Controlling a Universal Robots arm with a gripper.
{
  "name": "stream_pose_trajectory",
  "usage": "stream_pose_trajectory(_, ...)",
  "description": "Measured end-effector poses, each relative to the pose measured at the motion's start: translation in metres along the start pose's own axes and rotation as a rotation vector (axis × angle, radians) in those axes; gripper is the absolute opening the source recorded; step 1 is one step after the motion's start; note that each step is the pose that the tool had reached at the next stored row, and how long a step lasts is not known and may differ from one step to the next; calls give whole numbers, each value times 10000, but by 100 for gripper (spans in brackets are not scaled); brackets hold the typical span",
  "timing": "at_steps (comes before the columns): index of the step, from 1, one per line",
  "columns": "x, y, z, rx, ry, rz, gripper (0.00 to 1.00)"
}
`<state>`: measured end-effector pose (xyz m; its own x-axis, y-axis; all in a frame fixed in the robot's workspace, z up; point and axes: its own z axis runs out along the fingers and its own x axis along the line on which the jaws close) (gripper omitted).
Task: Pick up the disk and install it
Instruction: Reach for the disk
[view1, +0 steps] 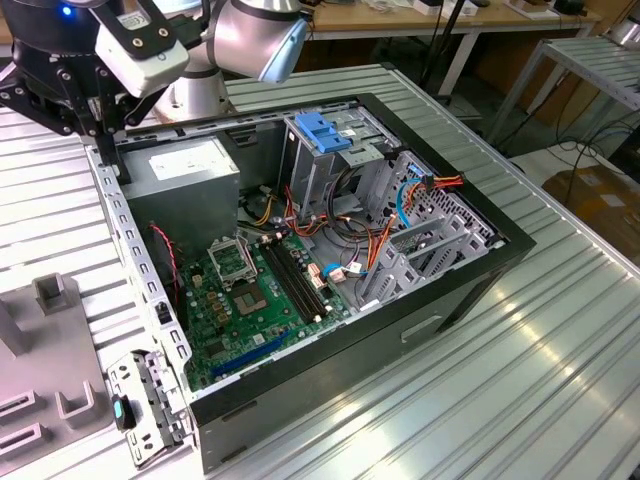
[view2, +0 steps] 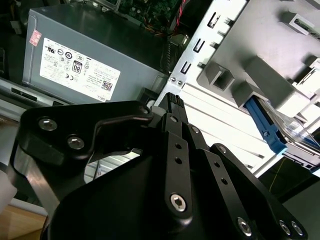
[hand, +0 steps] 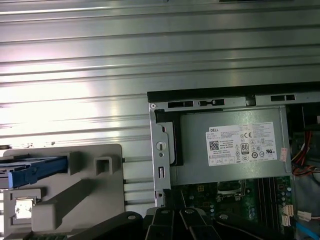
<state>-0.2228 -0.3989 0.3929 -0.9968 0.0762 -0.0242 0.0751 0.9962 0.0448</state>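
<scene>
The disk (hand: 35, 170) lies in a grey plastic fixture (hand: 85, 195) on the table beside the computer case, and its blue side rail shows in both wrist views (view2: 267, 127). My gripper (view1: 105, 125) hangs above the case's corner near the power-supply box, in the exterior view's upper left. In both wrist views the gripper (view2: 172, 100) (hand: 175, 217) is over the case's edge, apart from the disk, and carries nothing.
The open computer case (view1: 480, 270) lies on a ribbed metal table (view1: 560, 370). Inside are the grey power-supply box (view1: 190, 165), the metal drive cage with a blue handle (view1: 320, 135), the motherboard (view1: 255, 290) and loose cables. The grey fixture (view1: 45, 345) sits at the exterior view's left.
</scene>
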Motion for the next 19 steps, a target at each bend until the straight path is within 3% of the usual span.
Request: stream_pose_trajectory(19,142,-11,-4,0,0,-1,11)
